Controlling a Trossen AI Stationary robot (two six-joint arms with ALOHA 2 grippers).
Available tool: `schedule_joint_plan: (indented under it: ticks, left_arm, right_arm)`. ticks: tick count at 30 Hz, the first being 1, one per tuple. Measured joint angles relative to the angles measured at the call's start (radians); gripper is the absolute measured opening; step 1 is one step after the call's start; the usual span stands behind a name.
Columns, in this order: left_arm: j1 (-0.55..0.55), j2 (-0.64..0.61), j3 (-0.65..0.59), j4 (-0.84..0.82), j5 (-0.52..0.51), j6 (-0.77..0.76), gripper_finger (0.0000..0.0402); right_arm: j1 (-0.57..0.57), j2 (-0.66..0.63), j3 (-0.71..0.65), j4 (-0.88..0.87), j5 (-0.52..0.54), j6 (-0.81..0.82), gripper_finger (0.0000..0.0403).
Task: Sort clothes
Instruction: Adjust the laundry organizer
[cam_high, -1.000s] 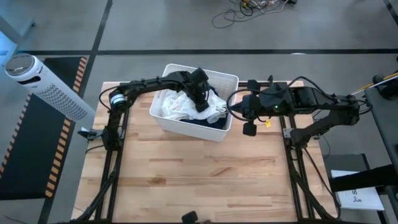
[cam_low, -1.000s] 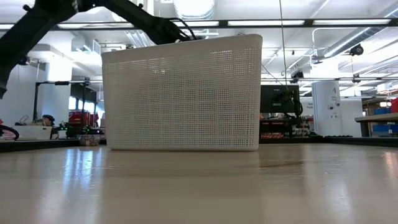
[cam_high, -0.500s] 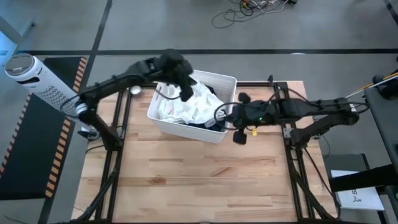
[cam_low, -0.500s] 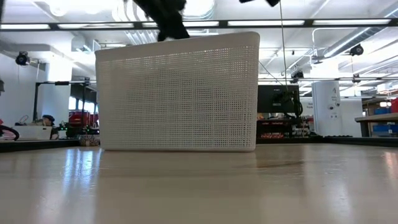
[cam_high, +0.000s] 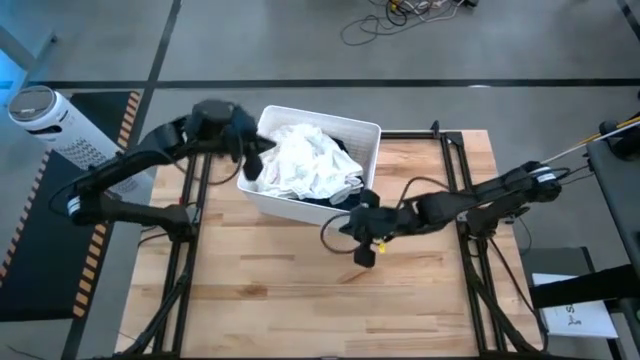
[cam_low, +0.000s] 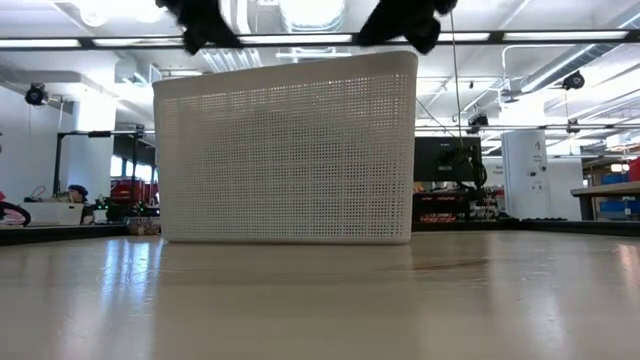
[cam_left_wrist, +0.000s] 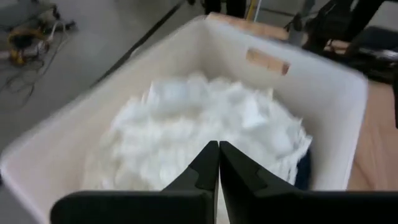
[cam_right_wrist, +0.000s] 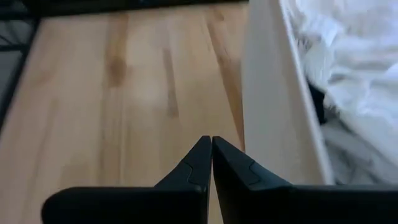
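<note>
The white perforated basket (cam_low: 290, 150) stands upright on the pale surface (cam_low: 320, 300), broad side facing the camera and hiding whatever it holds. Two dark arm parts poke in from above its rim, one (cam_low: 200, 20) near the left corner, one (cam_low: 405, 20) near the right. Workshop benches and ceiling lights sit behind.

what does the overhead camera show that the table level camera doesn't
Only the high view shows the white clothes heaped inside the basket, a dark garment under them, the left gripper shut at the basket's left rim and the right gripper shut over bare table beside the basket's near right corner. Only the low view shows the basket's perforated side wall and the room behind. Both show the basket on the wooden table.
</note>
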Motion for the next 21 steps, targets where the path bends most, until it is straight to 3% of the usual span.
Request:
schedule_joint_plan:
  ticks: [6, 13, 21]
  left_arm:
    - [-0.002, -0.187, -0.273, 0.087, -0.050, -0.067, 0.0000]
    - [-0.007, -0.299, -0.514, 0.204, -0.130, -0.107, 0.0000]
    - [-0.021, -0.381, -0.586, 0.271, -0.178, -0.145, 0.0000]
  right_arm:
    - [-0.022, 0.060, 0.009, -0.123, 0.117, 0.105, 0.0000]
    - [-0.091, 0.056, 0.013, -0.308, 0.267, 0.232, 0.0000]
    - [-0.081, -0.031, 0.014, -0.319, 0.278, 0.202, 0.0000]
